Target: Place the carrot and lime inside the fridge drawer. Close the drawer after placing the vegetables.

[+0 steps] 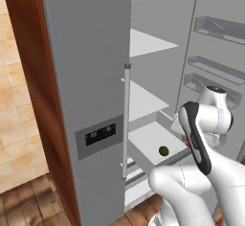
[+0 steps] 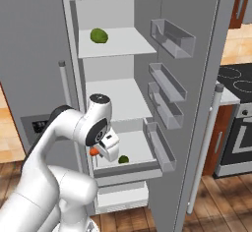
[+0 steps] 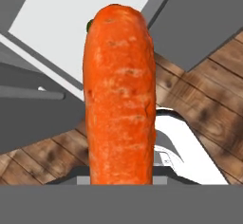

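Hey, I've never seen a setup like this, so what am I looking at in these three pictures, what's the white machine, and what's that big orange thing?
It is a computer-rendered kitchen. The white machine is a robot arm on a rolling base, standing at an open fridge. Two pictures come from cameras on the base, looking over the arm from its left and its right. The third comes from a camera on the arm's hand, looking along its pincer.

The big orange thing is the carrot; it looks huge because the pincer holds it right before that camera. From the right base view only its orange end peeks out beside the hand.

The fridge drawer is pulled out, and the lime already lies inside. A larger yellow-green fruit sits on the top shelf.
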Robot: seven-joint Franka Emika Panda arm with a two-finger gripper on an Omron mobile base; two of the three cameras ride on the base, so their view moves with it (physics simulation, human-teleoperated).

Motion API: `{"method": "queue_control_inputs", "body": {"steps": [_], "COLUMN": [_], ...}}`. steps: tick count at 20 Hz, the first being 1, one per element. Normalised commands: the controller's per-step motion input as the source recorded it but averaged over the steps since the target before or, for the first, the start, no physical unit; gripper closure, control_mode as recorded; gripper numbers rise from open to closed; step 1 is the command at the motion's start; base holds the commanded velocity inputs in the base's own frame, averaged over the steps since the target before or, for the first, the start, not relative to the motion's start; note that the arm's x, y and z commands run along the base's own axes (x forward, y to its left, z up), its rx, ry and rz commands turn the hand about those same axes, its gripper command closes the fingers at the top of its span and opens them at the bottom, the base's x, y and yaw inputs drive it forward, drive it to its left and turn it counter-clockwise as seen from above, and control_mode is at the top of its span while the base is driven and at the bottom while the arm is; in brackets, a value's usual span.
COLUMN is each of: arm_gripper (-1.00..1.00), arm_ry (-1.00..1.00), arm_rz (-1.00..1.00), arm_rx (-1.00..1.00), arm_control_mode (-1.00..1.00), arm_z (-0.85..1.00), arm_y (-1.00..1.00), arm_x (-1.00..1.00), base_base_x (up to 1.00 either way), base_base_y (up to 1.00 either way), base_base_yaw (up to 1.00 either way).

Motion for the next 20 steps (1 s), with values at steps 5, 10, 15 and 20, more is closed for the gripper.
{"method": "queue_control_inputs", "body": {"steps": [5, 10, 15, 20], "arm_gripper": [1.0, 1.0, 1.0, 1.0], "arm_ry": [0.02, 0.07, 0.02, 0.0], "arm_rz": [-0.02, 0.0, 0.0, 0.0], "arm_rx": [-0.01, 0.0, 0.0, 0.0], "arm_control_mode": [-1.0, -1.0, -1.0, -1.0], "arm_z": [-0.24, -0.11, -0.3, -0.4], "arm_y": [0.2, 0.15, 0.11, 0.06], "arm_x": [0.57, 0.59, 0.48, 0.42], "base_base_x": [0.0, 0.0, 0.0, 0.0], "base_base_y": [0.0, 0.0, 0.0, 0.0], "base_base_yaw": [0.0, 0.0, 0.0, 0.0]}}
